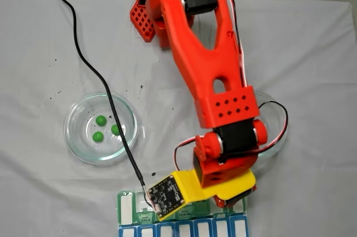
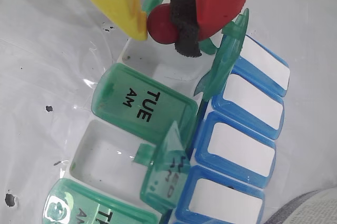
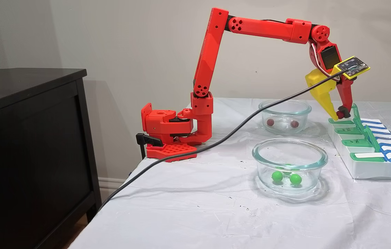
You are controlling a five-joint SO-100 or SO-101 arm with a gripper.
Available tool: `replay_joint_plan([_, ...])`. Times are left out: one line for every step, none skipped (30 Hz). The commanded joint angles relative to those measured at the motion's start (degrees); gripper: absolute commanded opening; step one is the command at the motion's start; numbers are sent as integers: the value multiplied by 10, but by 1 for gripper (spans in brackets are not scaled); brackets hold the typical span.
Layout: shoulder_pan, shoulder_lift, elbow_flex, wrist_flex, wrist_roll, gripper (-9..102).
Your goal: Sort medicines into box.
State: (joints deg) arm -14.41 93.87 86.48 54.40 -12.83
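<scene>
gripper [image 2: 166, 26] clenched on one red ball [image 2: 160, 25], pinched between the yellow finger and the padded red one, hanging just above an open compartment at the far end of the pill organiser [image 3: 372, 166] on the desk [image 3: 195, 207]. two red balls sit in the far glass dish [image 3: 284, 116], three green ones [image 1: 106, 128] in the near dish [image 1: 75, 136]. judgement: release step. centre the ball over the open well, clear of the raised green lid [image 2: 224, 58] beside it, drop low before opening slightly, so it cannot bounce out or roll into the tue am lid [image 2: 139, 103] side.
</scene>
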Motion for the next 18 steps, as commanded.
replay_joint_plan([-4, 16, -39, -7, -3, 9])
replay_joint_plan([-4, 15, -41, -2, -4, 10])
replay_joint_plan([-5, 15, -41, 3, -4, 12])
replay_joint_plan([-5, 15, -41, 4, -4, 13])
replay_joint_plan([-6, 16, -41, 6, -5, 15])
replay_joint_plan([-7, 18, -40, 7, -6, 17])
replay_joint_plan([-7, 18, -40, 8, -7, 18])
replay_joint_plan([-7, 18, -40, 10, -8, 20])
replay_joint_plan([-8, 18, -40, 12, -9, 22])
replay_joint_plan([-8, 18, -41, 16, -11, 24])
replay_joint_plan([-9, 18, -42, 18, -12, 24])
replay_joint_plan([-10, 17, -44, 20, -13, 24])
replay_joint_plan([-10, 17, -45, 23, -13, 24])
replay_joint_plan([-11, 18, -47, 27, -14, 24])
replay_joint_plan([-13, 19, -53, 39, -18, 22])
replay_joint_plan([-16, 22, -63, 58, -25, 20])
replay_joint_plan([-19, 25, -77, 84, -33, 16])
replay_joint_plan([-24, 27, -99, 120, -46, 7])
